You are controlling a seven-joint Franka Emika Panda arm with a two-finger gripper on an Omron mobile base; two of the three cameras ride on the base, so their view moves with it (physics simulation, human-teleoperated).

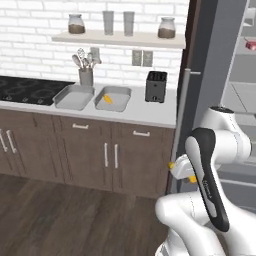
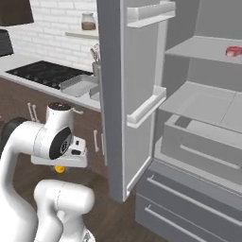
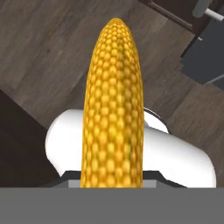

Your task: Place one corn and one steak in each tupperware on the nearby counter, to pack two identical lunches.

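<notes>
Your hand (image 1: 181, 171) is clamped on a corn cob (image 3: 113, 105) — held low over the wood floor (image 3: 52, 48). On the desk (image 1: 145, 111), the right tupperware (image 1: 113, 98) holds another cob (image 1: 107, 99); the left tupperware (image 1: 74, 97) sits just beside. A steak (image 2: 233, 51) lies on the fridge shelf (image 2: 198, 47).

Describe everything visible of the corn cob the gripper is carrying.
The held corn is a long, slim yellow-orange cob with neat kernel rows, tapering to a rounded tip. It lies crosswise between the gripper's fingers, over the dark wooden floor. From the base cameras only small yellow ends show beside the hand, low by the fridge door.
</notes>
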